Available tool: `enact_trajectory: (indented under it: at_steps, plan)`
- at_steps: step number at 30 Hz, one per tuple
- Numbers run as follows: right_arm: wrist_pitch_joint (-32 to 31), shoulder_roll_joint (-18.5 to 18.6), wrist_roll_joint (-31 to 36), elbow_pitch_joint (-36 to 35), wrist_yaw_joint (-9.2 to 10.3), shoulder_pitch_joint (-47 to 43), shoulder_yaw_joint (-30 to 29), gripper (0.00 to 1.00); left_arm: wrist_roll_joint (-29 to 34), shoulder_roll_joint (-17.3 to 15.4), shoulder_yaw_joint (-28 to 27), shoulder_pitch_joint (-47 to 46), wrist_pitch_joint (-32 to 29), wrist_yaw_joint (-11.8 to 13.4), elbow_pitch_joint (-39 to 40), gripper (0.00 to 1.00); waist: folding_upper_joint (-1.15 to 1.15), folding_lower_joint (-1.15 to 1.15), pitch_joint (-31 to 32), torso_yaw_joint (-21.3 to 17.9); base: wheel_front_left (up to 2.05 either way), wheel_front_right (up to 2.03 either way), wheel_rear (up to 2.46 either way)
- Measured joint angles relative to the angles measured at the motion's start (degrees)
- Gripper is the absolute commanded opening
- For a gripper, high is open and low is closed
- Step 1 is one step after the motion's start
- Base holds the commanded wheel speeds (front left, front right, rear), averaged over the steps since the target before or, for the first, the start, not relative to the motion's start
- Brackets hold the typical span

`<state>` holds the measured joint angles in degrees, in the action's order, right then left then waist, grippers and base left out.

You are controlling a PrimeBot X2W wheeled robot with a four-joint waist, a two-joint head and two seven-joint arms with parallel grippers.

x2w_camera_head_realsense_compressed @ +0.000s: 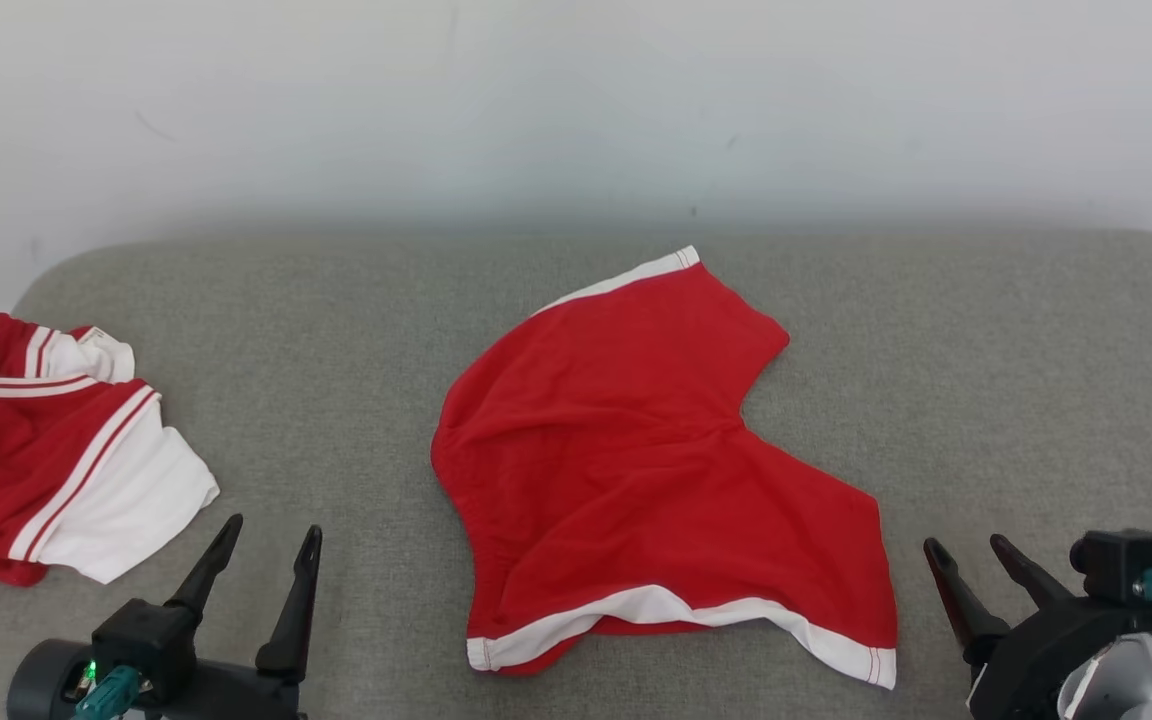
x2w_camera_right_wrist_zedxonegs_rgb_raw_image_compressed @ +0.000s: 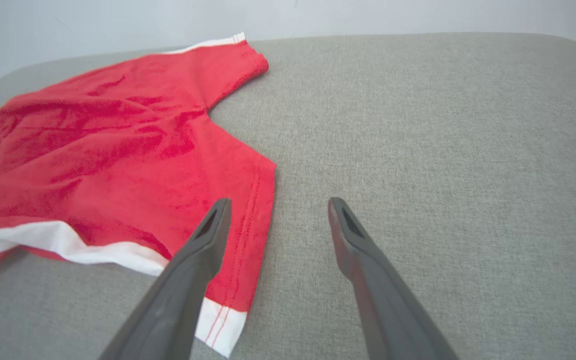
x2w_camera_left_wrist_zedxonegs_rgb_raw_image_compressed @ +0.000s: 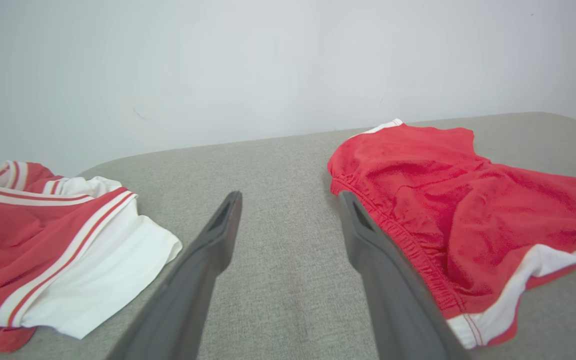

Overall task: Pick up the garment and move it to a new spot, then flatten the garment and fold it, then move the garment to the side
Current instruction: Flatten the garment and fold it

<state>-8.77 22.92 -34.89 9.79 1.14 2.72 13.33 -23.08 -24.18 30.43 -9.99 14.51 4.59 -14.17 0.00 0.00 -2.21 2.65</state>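
Note:
A pair of red shorts with white trim, the garment (x2w_camera_head_realsense_compressed: 636,470), lies spread in the middle of the grey padded surface (x2w_camera_head_realsense_compressed: 986,380). In the left wrist view the garment (x2w_camera_left_wrist_zedxonegs_rgb_raw_image_compressed: 458,200) lies to the right of my fingers; in the right wrist view the garment (x2w_camera_right_wrist_zedxonegs_rgb_raw_image_compressed: 118,150) lies to the left. My left gripper (x2w_camera_head_realsense_compressed: 271,535) stands open near the front edge, left of the shorts, with nothing between its fingers. On the other side, my right gripper (x2w_camera_head_realsense_compressed: 966,548) is open too, just right of the shorts' lower hem, holding nothing.
A second red and white garment (x2w_camera_head_realsense_compressed: 46,440) lies crumpled at the left edge of the surface, also seen as a heap (x2w_camera_left_wrist_zedxonegs_rgb_raw_image_compressed: 53,240) in the left wrist view. A pale wall (x2w_camera_head_realsense_compressed: 576,100) rises behind. Bare grey fabric stretches to the right of the shorts.

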Motion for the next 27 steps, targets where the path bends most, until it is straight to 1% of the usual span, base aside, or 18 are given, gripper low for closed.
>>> enact_trajectory:
  at_steps: [1,4,6,7,9,13,16,19,27]
  plan:
    - [1.8,-1.5,-0.8,-0.3,1.0,-0.5,-1.2,1.0,-0.2,0.6,-0.9,0.5,0.0,0.8,1.4,1.0,0.0,0.0,0.4,0.1,0.0,0.0,0.0]
    - [6.5,-5.0,-1.9,-1.7,2.76,-2.2,-3.2,1.0,-0.8,1.9,-3.9,2.0,0.0,1.3,4.7,1.0,0.0,0.0,1.8,0.5,0.0,0.0,0.0]
    - [9.5,-6.9,-2.6,-2.7,3.31,-3.0,-4.0,1.0,-1.4,2.4,-6.5,3.3,0.0,2.1,6.2,1.0,0.0,0.0,2.7,0.7,0.0,0.0,0.0]
    - [12.6,-8.5,-2.8,-3.4,3.69,-3.5,-4.8,1.0,-3.1,3.6,-8.4,5.1,0.2,2.5,7.0,1.0,0.0,0.0,3.5,0.8,0.0,0.0,0.0]
    - [15.5,-9.8,-2.6,-4.1,4.01,-3.7,-5.4,1.0,-4.0,4.8,-9.2,7.5,0.2,2.5,7.4,1.0,0.0,0.0,4.3,0.8,0.0,0.0,0.0]
    - [19.1,-11.3,-1.4,-4.3,4.43,-4.1,-5.3,1.0,-6.0,5.7,-11.0,11.0,0.2,2.5,8.3,1.0,0.0,0.0,5.6,0.5,0.0,0.0,0.0]
    - [20.5,-12.0,0.0,-3.7,4.42,-4.6,-3.5,1.0,-7.3,6.3,-11.9,12.4,0.1,2.5,8.5,1.0,0.0,0.0,6.2,0.1,0.0,0.0,0.0]
    - [20.7,-12.6,1.8,-2.2,4.48,-4.6,-1.9,1.0,-8.2,6.9,-12.9,13.6,-0.7,2.5,8.2,1.0,0.0,0.0,6.7,-0.3,0.0,0.0,0.0]
    - [21.4,-13.0,2.4,0.0,4.49,-4.7,-1.7,1.0,-9.4,8.2,-14.0,15.9,-2.9,2.5,7.3,1.0,0.0,0.0,6.8,-0.8,0.0,0.0,0.0]
